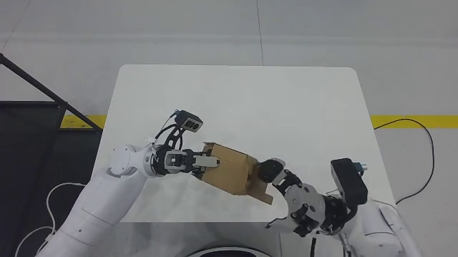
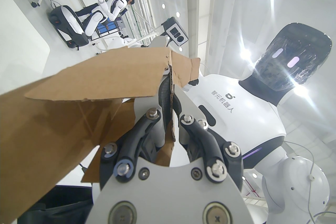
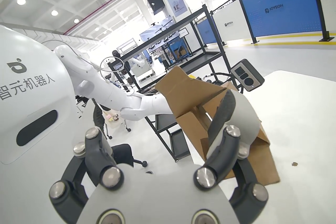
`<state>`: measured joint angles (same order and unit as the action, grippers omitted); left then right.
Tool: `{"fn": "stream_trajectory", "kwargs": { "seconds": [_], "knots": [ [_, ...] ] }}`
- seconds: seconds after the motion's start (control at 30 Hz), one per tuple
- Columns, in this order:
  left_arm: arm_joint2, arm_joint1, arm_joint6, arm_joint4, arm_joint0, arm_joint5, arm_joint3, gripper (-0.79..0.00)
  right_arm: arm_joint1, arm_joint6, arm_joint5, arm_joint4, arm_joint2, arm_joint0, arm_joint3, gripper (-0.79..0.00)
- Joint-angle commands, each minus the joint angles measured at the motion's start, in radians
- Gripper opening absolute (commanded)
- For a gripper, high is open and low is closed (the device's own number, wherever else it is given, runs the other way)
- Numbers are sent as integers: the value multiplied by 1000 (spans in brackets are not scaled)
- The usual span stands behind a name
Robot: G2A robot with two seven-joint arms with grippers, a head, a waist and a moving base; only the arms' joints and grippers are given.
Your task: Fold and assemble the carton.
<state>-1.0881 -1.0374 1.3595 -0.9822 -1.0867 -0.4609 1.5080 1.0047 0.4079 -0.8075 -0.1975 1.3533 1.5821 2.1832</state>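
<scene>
At the near side of a white table [image 1: 286,99], a partly folded brown cardboard carton [image 1: 232,170] sits between the robot's two arms. The left gripper [image 2: 171,89] is pinched tight on a flap edge at one end. The right gripper [image 1: 270,171] stands spread at the other end, with one finger [image 3: 236,109] pressed against the carton's side.
</scene>
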Motion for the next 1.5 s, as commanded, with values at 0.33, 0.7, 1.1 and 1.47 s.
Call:
{"fn": "stream_trajectory", "kwargs": {
  "seconds": [0.33,0.7,1.1,1.47],
  "knots": [
    [-24,-3,-69,70,-39,-4,63,-785,-33,220,-42,224,32,34,-16,0],
    [-38,-10,-69,88,-49,-16,70,-785,-38,337,59,292,-47,-72,-35,0],
    [-44,-13,-64,92,-54,-22,72,-785,-24,327,150,251,-147,-175,-56,0],
    [-44,-13,-64,92,-54,-22,72,-785,-13,324,195,245,-206,-240,-80,0]
  ]
}}
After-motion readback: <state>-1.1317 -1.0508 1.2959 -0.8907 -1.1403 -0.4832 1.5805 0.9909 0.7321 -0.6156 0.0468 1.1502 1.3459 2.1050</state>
